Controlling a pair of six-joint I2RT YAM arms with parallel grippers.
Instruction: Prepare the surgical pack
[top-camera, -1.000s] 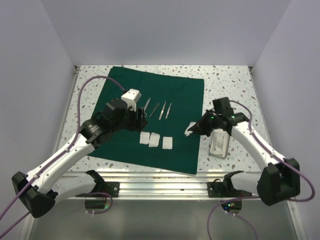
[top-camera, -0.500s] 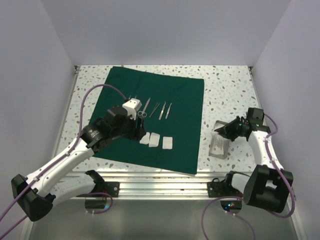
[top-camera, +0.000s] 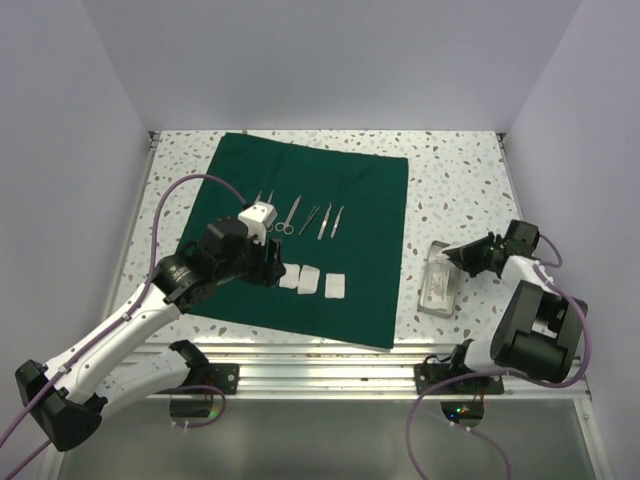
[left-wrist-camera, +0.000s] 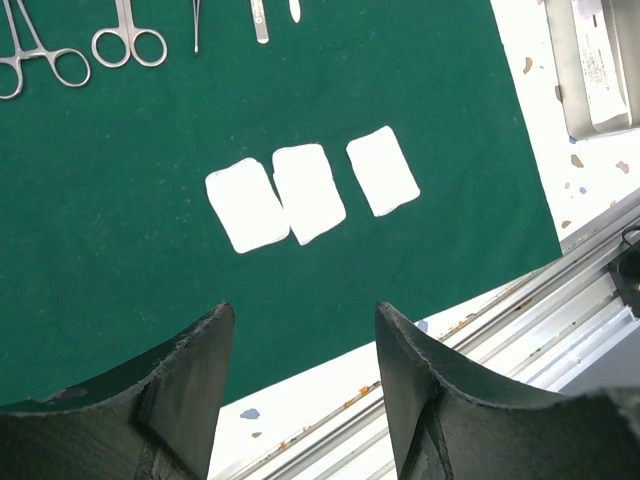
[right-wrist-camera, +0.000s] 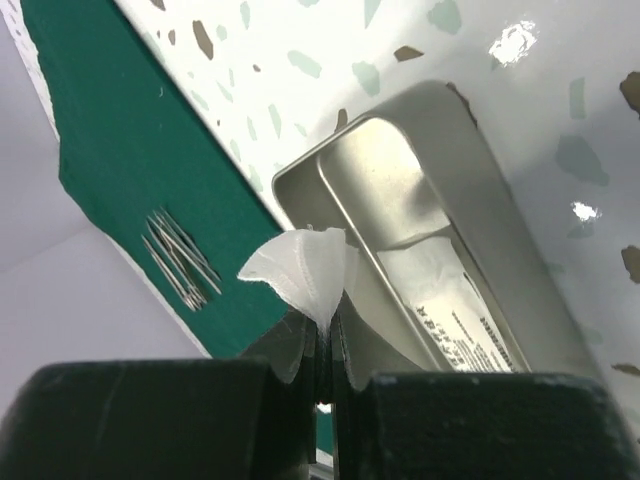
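Steel tray (top-camera: 437, 308): long axis approx. near-far

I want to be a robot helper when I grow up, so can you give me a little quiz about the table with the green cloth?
1. How many white gauze squares lie flat on the green drape?
2. True or false: the right gripper is open and empty.
3. What lies in the metal tray? A. a spoon B. a white sachet C. nothing

Key:
1. Three.
2. False: it is shut on a folded piece of gauze.
3. B.
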